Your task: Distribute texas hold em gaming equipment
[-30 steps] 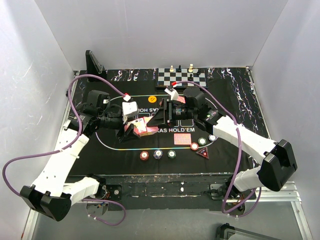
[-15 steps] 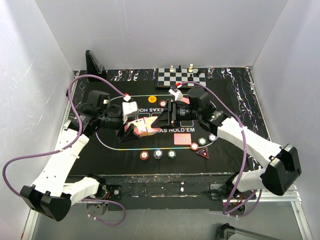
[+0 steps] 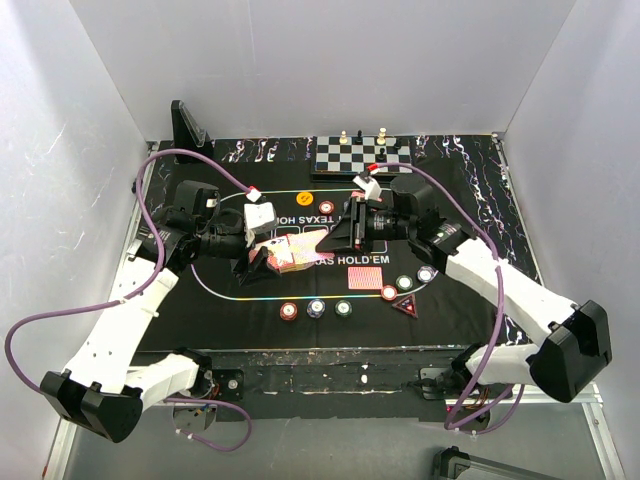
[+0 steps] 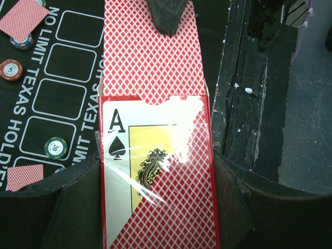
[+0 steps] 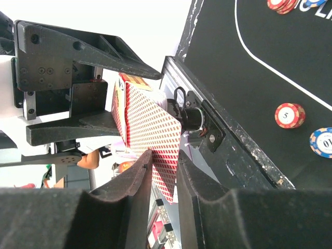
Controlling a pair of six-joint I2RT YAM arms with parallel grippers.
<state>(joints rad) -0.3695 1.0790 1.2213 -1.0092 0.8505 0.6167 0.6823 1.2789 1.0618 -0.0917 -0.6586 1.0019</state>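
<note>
Card: one red-backed card (image 4: 149, 57) stands about half out of the mouth of the card box (image 4: 155, 176), in the air over the middle of the mat (image 3: 230, 290), between the two arms.
Card box: its open end faces the right arm and an ace of spades shows through crinkled wrap. How many cards are inside cannot be seen.
Left pincer (image 3: 262, 257): clamped on the two long sides of the card box, holding it clear of the desk (image 3: 480, 180).
Right pincer (image 5: 163, 156): fingers almost together with the card's free end between them. It is not pinched yet; they are still closing for a shallow bite near the edge.
Step in hand: by my reading, drawing this one card out of the box so it can be dealt.
Doing it well: pull straight along the card's length, in line with the box mouth, so it does not bow or jam on the cut-out lip. Hold the box steady without crushing it, since squeezing would grip the deck inside. With so shallow a bite, go slowly and check that no second card rides out too.
Already set out: a face-down laid card (image 3: 366, 201) on the far side, a row of chips (image 3: 316, 307) along the near line, and the triangular marker (image 3: 405, 305) to their right.
Keep clear of: the chessboard (image 3: 362, 155), well apart at the far edge.
</note>
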